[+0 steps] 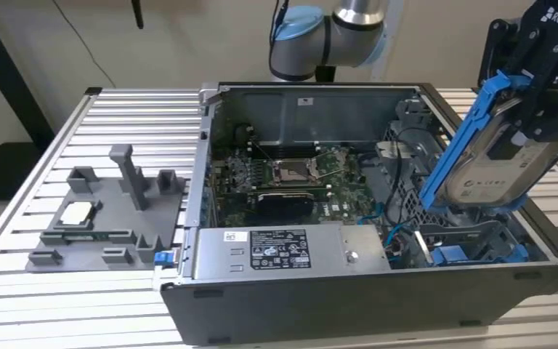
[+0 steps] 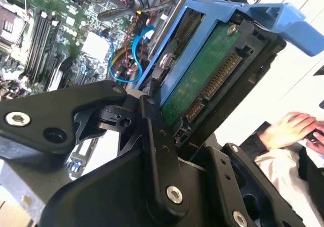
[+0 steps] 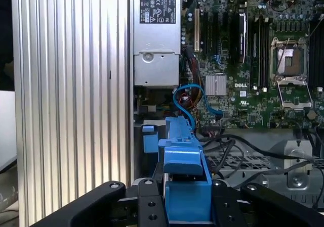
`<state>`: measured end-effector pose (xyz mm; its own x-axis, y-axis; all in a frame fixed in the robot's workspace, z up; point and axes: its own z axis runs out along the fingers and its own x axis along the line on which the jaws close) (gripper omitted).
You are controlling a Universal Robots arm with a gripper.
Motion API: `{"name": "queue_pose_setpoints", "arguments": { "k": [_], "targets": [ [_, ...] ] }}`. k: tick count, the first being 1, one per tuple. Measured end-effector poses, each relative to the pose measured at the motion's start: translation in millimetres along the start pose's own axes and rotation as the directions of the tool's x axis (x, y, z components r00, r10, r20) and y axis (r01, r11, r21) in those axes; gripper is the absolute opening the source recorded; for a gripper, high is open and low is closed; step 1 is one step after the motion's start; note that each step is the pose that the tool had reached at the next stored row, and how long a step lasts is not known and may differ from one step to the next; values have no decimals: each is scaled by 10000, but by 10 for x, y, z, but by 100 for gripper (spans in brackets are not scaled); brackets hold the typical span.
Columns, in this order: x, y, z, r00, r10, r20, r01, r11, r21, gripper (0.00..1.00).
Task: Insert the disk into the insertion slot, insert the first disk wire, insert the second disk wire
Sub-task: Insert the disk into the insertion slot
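Blue plastic is what the gripper (image 1: 526, 120) is clenched on. Its black fingers (image 2: 154, 136) pinch the carrier frame of the disk (image 1: 478, 182), which hangs steeply tilted over the near corner of the open computer case (image 1: 357, 305), on the exterior view's right. In the second wrist view we see the disk's green circuit board and its row of connector pins turned toward the camera. Just beneath the disk's lower end lies the insertion slot (image 1: 463, 231), a grey bay with blue plastic parts low in it. The disk is over the bay and not yet in it.

We judge the step in hand to be seating the disk in that bay. To do it well, we would bring the frame square with the bay walls so both long edges meet the guides together. We would also go down slowly, since a skewed frame would likely jam. The blue cables (image 3: 185, 93) loop just beside the bay and could get pinched under the frame, so we would keep the path clear of them.

Farther out, the main board (image 1: 289, 174) lies on the case floor and the silver power box (image 1: 279, 251) runs along the near wall. The case rests on a ribbed metal table (image 1: 85, 305), with a grey moulded tray (image 1: 104, 218) on the exterior view's left. A pale wall stands behind, and a person's hand (image 2: 291, 128) shows in the second wrist view, beyond the table.
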<state>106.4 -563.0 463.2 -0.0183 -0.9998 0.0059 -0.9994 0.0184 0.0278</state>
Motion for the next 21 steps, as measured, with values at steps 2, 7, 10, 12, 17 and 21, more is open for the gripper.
{"name": "queue_pose_setpoints", "arguments": {
  "k": [2,7,10,12,17,21],
  "targets": [
    [0,-6,28,10000,-1,0,1,10000,3,33],
    [-1,-53,99,10000,-1,1,1,10000,5,33],
    [-2,-87,141,10000,-2,0,2,10000,5,33],
    [-2,-102,170,10000,-1,0,1,10000,5,33],
    [-2,-117,201,10000,1,0,-1,10000,5,33],
    [-2,-122,232,10000,-1,1,1,10000,5,33]
  ]
}}
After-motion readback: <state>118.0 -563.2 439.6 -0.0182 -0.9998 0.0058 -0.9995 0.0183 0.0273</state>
